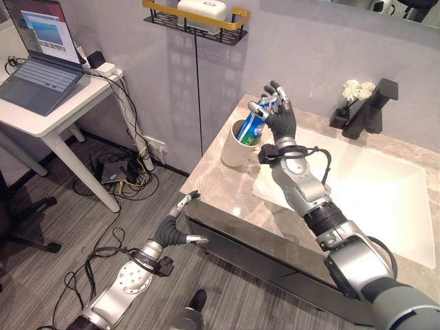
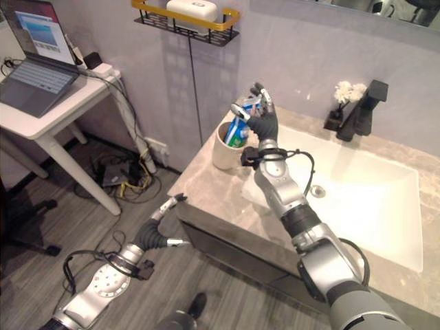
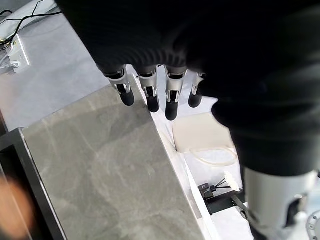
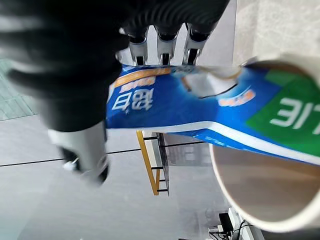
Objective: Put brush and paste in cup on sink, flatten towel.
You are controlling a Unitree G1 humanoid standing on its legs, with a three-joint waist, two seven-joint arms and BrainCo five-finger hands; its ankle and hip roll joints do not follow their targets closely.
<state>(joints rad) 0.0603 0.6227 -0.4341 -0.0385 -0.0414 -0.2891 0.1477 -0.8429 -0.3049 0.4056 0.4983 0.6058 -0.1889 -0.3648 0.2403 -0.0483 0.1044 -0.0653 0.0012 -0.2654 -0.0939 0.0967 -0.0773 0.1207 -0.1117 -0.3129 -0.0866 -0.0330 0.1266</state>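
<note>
A blue, green and white toothpaste tube (image 1: 254, 124) is seen near the upper centre of the left eye view, its lower end set inside a cream-coloured round cup (image 1: 237, 147) and its upper end pinched between the curled fingers and thumb of the right hand (image 1: 277, 110). In the right wrist view the same tube (image 4: 210, 112) is shown lying across the cup's rim (image 4: 235, 200), with the silver dark-tipped fingers (image 4: 162, 47) pressed against its far side. The cup is stood on the grey marbled stone counter (image 1: 220, 185), close to its back left corner and just left of the white rectangular sink basin (image 1: 385, 192). A black angular faucet (image 1: 368, 106) is seen at the upper right of the frame, with a small dark holder of white flowers (image 1: 350, 96) beside it. The left hand (image 1: 180, 220) is found at the lower left of the frame, at the counter's front left corner, its fingers straight and relaxed and nothing held; in the left wrist view its fingers (image 3: 150, 92) are seen extended above the counter edge. On the wall at the top centre a black and yellow wire shelf (image 1: 196, 19) is mounted, carrying a white box. A white desk (image 1: 51, 110) with an open grey laptop (image 1: 45, 58) stands at the upper left. No toothbrush or towel can be made out.
</note>
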